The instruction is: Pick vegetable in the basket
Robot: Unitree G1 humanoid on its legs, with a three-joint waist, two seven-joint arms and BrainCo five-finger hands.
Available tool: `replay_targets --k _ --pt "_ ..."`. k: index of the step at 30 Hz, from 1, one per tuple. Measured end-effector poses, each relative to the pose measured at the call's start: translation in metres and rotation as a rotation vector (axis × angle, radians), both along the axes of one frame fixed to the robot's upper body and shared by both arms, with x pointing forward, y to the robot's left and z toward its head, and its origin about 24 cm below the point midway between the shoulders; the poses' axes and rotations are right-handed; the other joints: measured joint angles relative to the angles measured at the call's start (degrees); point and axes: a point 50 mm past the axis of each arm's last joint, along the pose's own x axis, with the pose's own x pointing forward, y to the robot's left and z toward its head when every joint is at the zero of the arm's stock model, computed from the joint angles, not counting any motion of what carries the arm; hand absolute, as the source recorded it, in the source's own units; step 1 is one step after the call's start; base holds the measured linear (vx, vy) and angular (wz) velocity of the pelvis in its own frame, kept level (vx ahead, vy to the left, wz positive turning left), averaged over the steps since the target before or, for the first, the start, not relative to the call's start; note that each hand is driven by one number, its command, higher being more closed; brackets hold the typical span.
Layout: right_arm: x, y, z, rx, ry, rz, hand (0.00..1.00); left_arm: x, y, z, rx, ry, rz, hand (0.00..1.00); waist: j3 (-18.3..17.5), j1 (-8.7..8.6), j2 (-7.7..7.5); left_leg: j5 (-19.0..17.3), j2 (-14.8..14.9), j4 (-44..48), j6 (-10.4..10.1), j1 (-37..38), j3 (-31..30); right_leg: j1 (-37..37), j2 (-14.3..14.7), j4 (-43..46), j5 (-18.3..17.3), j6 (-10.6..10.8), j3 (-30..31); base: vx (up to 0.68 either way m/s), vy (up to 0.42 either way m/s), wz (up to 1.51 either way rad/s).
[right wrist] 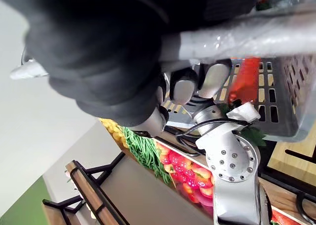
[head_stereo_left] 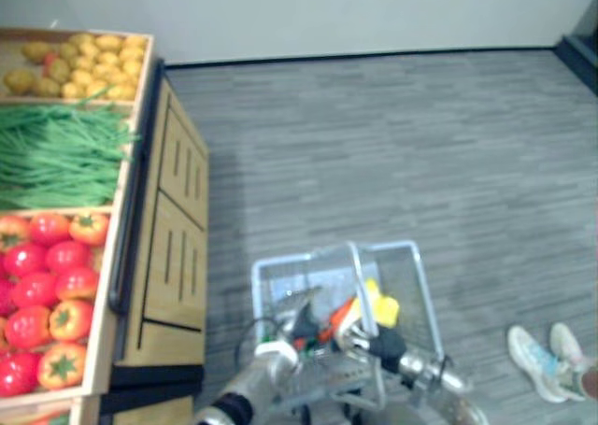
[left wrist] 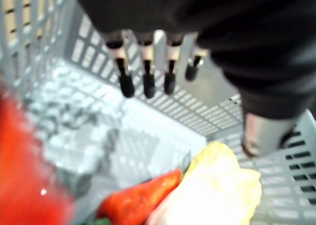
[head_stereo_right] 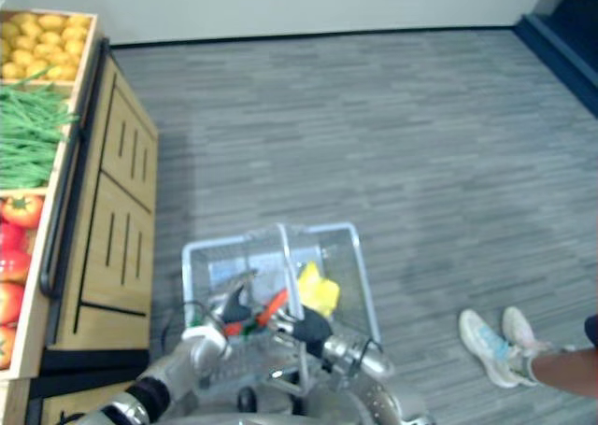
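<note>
Left hand [left wrist: 147, 75] open inside basket [head_stereo_left: 427, 299], fingers straight above a red vegetable [left wrist: 140, 202], maybe a carrot. Right hand [right wrist: 213, 79] curls round handle [right wrist: 237, 34], carrying it.

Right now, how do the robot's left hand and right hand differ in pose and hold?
The left hand has straight fingers and holds nothing; the right hand is curled round the basket's handle. The left hand points down into the grey basket, over a long red vegetable and a yellow vegetable; the right hand is up at the handle. Both are at the same basket.
</note>
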Motion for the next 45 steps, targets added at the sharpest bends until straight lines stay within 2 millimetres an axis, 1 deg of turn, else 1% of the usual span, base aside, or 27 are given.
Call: replay_targets --k 5,7,10,12,14,16,17,18,20,23,25,26,27,29,30,31,32,33,34,35,36,38,39,40,41,44,45 --pt "0.001 0.005 0.001 0.022 -0.004 -0.014 1.00 -0.002 -0.004 -0.001 -0.116 0.072 0.023 0.00 0.01 0.02 -0.07 0.05 -0.13 -0.19 0.04 1.04 -0.32 1.33 -0.22 -0.07 0.00 0.02 -0.59 0.00 0.060 0.06" --pt "0.002 0.007 0.003 0.034 -0.010 -0.021 1.00 -0.003 -0.005 -0.001 -0.132 0.090 0.013 0.00 0.01 0.01 -0.08 0.19 -0.25 -0.25 0.26 1.03 -0.43 1.35 -0.35 -0.09 0.00 0.03 -0.91 -0.01 0.049 0.06" --pt "0.003 0.009 0.003 0.037 -0.006 -0.043 1.00 -0.007 -0.012 0.001 -0.217 0.123 0.011 0.00 0.00 0.06 -0.11 0.31 -0.32 -0.27 0.41 1.17 -0.68 1.75 -0.50 -0.36 -0.01 0.04 -1.43 -0.01 0.051 0.11" --pt "0.004 0.009 0.002 0.032 0.005 -0.069 1.00 -0.005 -0.019 0.008 -0.308 0.120 0.000 0.00 -0.01 0.15 -0.11 0.42 -0.38 -0.35 0.50 1.16 -0.80 1.77 -0.58 -0.37 -0.01 0.04 -1.57 0.00 0.046 0.05" --pt "0.007 0.005 -0.004 0.011 0.032 -0.121 1.00 0.000 -0.027 0.026 -0.442 0.070 -0.012 0.00 -0.02 0.12 -0.08 0.51 -0.42 -0.43 0.47 1.18 -0.78 1.77 -0.64 -0.37 -0.01 0.04 -1.62 0.00 0.055 0.01" --pt "0.008 -0.004 -0.017 -0.026 0.086 -0.194 1.00 0.007 -0.028 0.051 -0.594 -0.017 -0.021 0.00 -0.05 0.12 -0.04 0.93 -0.52 -1.12 0.32 1.43 -0.85 1.77 -0.73 -0.37 -0.01 0.04 -1.83 0.01 0.049 0.04" --pt "0.008 -0.013 -0.026 -0.064 0.119 -0.239 1.00 0.010 -0.028 0.065 -0.666 -0.063 -0.039 0.00 -0.06 0.14 0.01 1.18 -0.60 -1.50 0.30 1.57 -1.12 1.77 -0.82 -0.37 -0.02 0.05 -2.05 0.02 0.041 0.08" --pt "0.007 -0.019 -0.031 -0.091 0.140 -0.260 1.00 0.012 -0.027 0.073 -0.699 -0.091 -0.050 0.00 -0.07 0.13 0.03 1.25 -0.61 -1.61 0.31 1.66 -1.39 1.77 -0.84 -0.36 -0.02 0.05 -2.16 0.04 0.064 0.10" --pt "0.001 -0.042 -0.051 -0.180 0.217 -0.332 1.00 0.017 -0.014 0.101 -0.808 -0.178 -0.080 0.00 -0.30 0.15 0.41 1.39 -0.64 -1.81 0.33 1.80 -1.95 1.82 -0.93 -0.35 -0.02 0.06 -2.77 0.04 0.066 0.10" --pt "-0.008 -0.067 -0.068 -0.250 0.295 -0.406 1.00 0.017 0.002 0.121 -0.913 -0.210 -0.100 0.00 -0.84 0.34 1.34 1.41 -0.72 -1.80 0.33 1.83 -2.14 1.89 -1.04 -0.32 -0.02 0.06 -3.13 0.03 0.059 0.04" --pt "-0.009 -0.075 -0.072 -0.283 0.303 -0.421 1.00 0.016 0.007 0.125 -0.953 -0.211 -0.104 0.00 -1.19 0.58 1.91 1.43 -0.83 -1.77 0.36 1.87 -2.25 2.01 -1.17 -0.27 -0.02 0.06 -3.32 0.02 0.058 0.06" --pt "-0.013 -0.084 -0.078 -0.310 0.325 -0.436 1.00 0.014 0.009 0.126 -0.965 -0.207 -0.110 0.00 -1.57 0.74 2.40 1.43 -0.88 -1.61 0.36 2.01 -2.76 2.45 -1.28 -0.35 -0.02 0.06 -3.87 0.01 0.057 0.17" --pt "-0.015 -0.086 -0.080 -0.319 0.337 -0.442 1.00 0.013 0.009 0.125 -0.966 -0.203 -0.110 0.00 -1.63 0.83 2.49 1.43 -0.88 -1.57 0.36 2.04 -3.06 2.73 -1.30 -0.37 -0.02 0.06 -4.20 0.00 0.053 0.21" --pt "-0.020 -0.094 -0.087 -0.319 0.371 -0.470 1.00 0.010 0.012 0.117 -0.953 -0.165 -0.075 0.00 -2.13 1.48 2.49 1.44 -0.88 -1.55 0.37 2.01 -3.41 2.91 -1.32 -0.39 -0.03 0.06 -4.57 -0.01 0.047 0.10" --pt "-0.020 -0.099 -0.089 -0.316 0.388 -0.493 1.00 0.008 0.018 0.109 -0.936 -0.131 -0.026 0.00 -2.19 1.59 2.40 1.52 -0.89 -1.54 0.51 1.96 -3.52 2.93 -1.36 -0.39 -0.03 0.07 -4.64 -0.01 0.034 0.02" --pt "-0.020 -0.099 -0.091 -0.317 0.398 -0.496 1.00 0.007 0.022 0.102 -0.924 -0.111 0.008 0.00 -2.25 1.59 2.35 1.53 -0.90 -1.53 0.52 1.97 -3.51 2.93 -1.36 -0.39 -0.03 0.07 -4.63 0.00 0.000 0.00" --pt "-0.021 -0.103 -0.093 -0.316 0.411 -0.513 1.00 0.006 0.028 0.090 -0.901 -0.070 0.066 0.00 -2.36 1.59 2.32 1.56 -0.90 -1.49 0.50 1.98 -3.50 2.98 -1.36 -0.40 -0.04 0.07 -4.62 0.00 0.000 0.00" --pt "-0.025 -0.109 -0.097 -0.311 0.436 -0.546 1.00 0.001 0.042 0.063 -0.857 0.025 0.188 0.00 -2.41 1.59 2.34 1.56 -0.90 -1.32 0.49 1.99 -3.47 3.06 -1.35 -0.40 -0.05 0.08 -4.58 0.00 0.000 0.00" --pt "-0.025 -0.113 -0.098 -0.307 0.441 -0.562 1.00 -0.002 0.049 0.050 -0.836 0.069 0.249 0.00 -2.41 1.56 2.34 1.57 -0.89 -1.30 0.49 1.98 -3.41 3.06 -1.33 -0.40 -0.05 0.08 -4.54 0.00 0.000 0.00" --pt "-0.027 -0.116 -0.100 -0.308 0.445 -0.570 1.00 -0.008 0.058 0.033 -0.806 0.124 0.336 0.00 -2.43 1.56 2.31 1.57 -0.87 -1.29 0.49 1.98 -3.36 3.07 -1.30 -0.40 -0.05 0.09 -4.50 0.00 0.000 0.00" --pt "-0.031 -0.119 -0.102 -0.308 0.453 -0.582 1.00 -0.016 0.068 0.016 -0.776 0.182 0.423 0.00 -2.45 1.59 2.28 1.56 -0.82 -1.29 0.49 1.99 -3.30 3.11 -1.25 -0.40 -0.05 0.09 -4.45 0.00 0.000 0.00" --pt "-0.037 -0.124 -0.105 -0.304 0.470 -0.596 1.00 -0.047 0.094 -0.023 -0.690 0.330 0.670 0.00 -2.49 1.59 2.12 1.55 -0.67 -1.26 0.48 2.72 -2.95 3.55 -1.08 -0.40 -0.06 0.10 -4.14 0.02 0.035 -0.06" --pt "-0.038 -0.125 -0.107 -0.302 0.473 -0.596 1.00 -0.057 0.101 -0.032 -0.665 0.365 0.727 0.00 -2.48 1.60 2.08 1.54 -0.60 -1.32 0.46 3.28 -2.67 3.87 -0.99 -0.39 -0.06 0.09 -3.88 0.04 0.044 -0.15" --pt "-0.039 -0.125 -0.108 -0.304 0.479 -0.594 1.00 -0.075 0.113 -0.045 -0.620 0.429 0.835 0.00 -2.47 1.78 1.97 1.43 -0.46 -1.33 0.29 4.03 -1.97 4.50 -0.83 -0.40 -0.06 0.09 -3.22 0.03 0.058 -0.16" --pt "-0.041 -0.125 -0.110 -0.314 0.481 -0.585 1.00 -0.090 0.121 -0.054 -0.588 0.476 0.926 0.00 -2.53 1.80 1.83 1.32 -0.42 -1.28 0.15 4.49 -1.82 4.97 -0.78 -0.40 -0.06 0.09 -2.94 0.01 0.048 -0.14" --pt "-0.045 -0.124 -0.111 -0.297 0.485 -0.562 1.00 -0.115 0.133 -0.065 -0.528 0.548 1.077 0.00 -2.73 1.83 1.45 1.25 -0.54 -1.32 0.12 4.98 -1.41 5.47 -0.88 -0.40 -0.13 0.19 -2.70 -0.01 0.052 -0.04" --pt "-0.046 -0.123 -0.112 -0.292 0.487 -0.559 1.00 -0.118 0.135 -0.065 -0.520 0.553 1.097 0.00 -2.78 1.87 1.34 1.19 -0.54 -1.34 0.12 4.95 -1.36 5.48 -0.89 -0.41 -0.23 0.35 -2.67 -0.02 0.043 -0.03"
